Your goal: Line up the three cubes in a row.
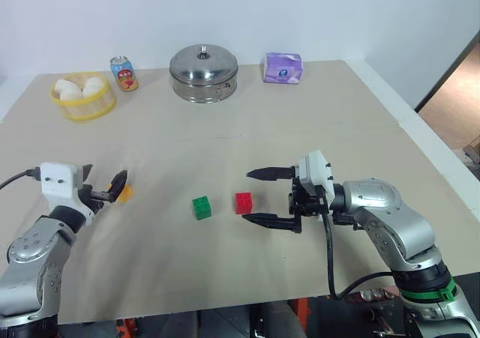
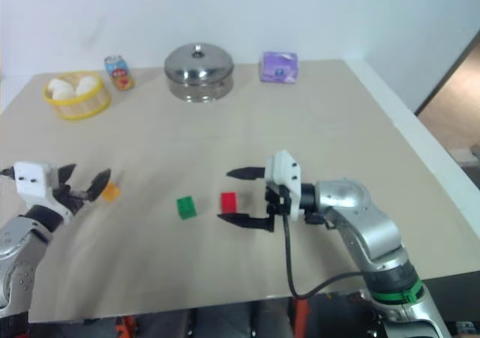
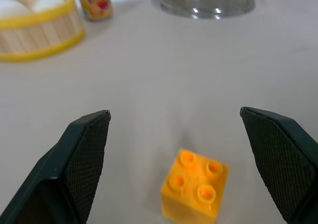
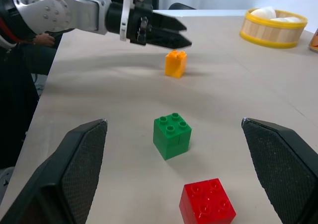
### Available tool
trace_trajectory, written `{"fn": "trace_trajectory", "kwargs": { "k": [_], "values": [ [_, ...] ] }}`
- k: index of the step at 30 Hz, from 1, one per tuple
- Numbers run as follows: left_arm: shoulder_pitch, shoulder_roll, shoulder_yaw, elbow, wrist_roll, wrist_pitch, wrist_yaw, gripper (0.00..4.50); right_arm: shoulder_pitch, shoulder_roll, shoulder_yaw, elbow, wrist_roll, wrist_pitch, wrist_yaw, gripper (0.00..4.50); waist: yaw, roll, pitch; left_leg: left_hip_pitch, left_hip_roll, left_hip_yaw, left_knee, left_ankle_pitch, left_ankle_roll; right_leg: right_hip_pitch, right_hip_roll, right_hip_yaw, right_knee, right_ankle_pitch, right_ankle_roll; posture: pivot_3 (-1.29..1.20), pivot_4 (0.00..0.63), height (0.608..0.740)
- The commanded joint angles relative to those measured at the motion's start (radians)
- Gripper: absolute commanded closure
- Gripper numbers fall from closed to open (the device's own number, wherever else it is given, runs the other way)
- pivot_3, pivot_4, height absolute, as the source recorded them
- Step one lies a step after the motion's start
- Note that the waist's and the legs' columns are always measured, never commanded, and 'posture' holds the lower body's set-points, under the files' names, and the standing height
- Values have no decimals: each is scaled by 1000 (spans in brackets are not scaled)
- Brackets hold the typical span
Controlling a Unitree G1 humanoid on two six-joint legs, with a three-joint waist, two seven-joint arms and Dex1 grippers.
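Observation:
Three studded cubes stand on the tan table (image 1: 247,136). The green cube (image 1: 201,207) and the red cube (image 1: 244,202) sit close together near the middle. The yellow-orange cube (image 1: 125,193) lies apart, far to the left. My right gripper (image 1: 247,196) points left and is open, its fingertips on either side of the red cube (image 4: 207,203) without touching it. My left gripper (image 1: 103,179) is open just short of the yellow-orange cube (image 3: 195,185), which lies between and ahead of its fingers (image 3: 84,154), untouched. In the right wrist view the left gripper (image 4: 181,37) hangs over that cube (image 4: 175,63).
Along the far edge stand a yellow basket (image 1: 83,96) of white buns, a drink can (image 1: 124,73), a lidded steel pot (image 1: 203,72) and a purple tissue pack (image 1: 283,67). The table's right edge runs diagonally past my right arm.

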Motion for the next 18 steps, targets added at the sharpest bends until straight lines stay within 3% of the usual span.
{"fn": "trace_trajectory", "kwargs": {
  "k": [1, 12, 16, 18],
  "values": [
    [-14, 41, -16, 33, -12, -26, -70, 158, -10, 5, 0, -18, 0, -12, 2, 0, 0, 0, 0, 0, 0, 0, 0, 0, 0, 0, 0, 0, 0, 0, 0, 0, 150, 740],
    [-64, 87, -66, 165, 13, -48, -156, 158, 18, -4, -13, -49, 0, 2, -18, 0, 0, 0, 0, 0, 1, 1, 0, 0, 0, -1, 1, 1, 0, 0, -1, 0, 150, 740],
    [-74, 112, -91, 209, 42, -62, -180, 1181, 24, -4, -14, -58, 2, 5, -27, 0, 0, 0, 0, 0, 1, 2, -1, 0, 0, -2, 1, 1, 0, 0, -1, 0, 150, 740],
    [-81, 117, -97, 218, 45, -68, -185, 1987, 26, -4, -15, -60, 2, 6, -29, 0, 0, 0, 0, 0, 2, 2, -1, 0, 0, -2, 1, 1, 0, 0, -1, 0, 150, 740]
  ]
}}
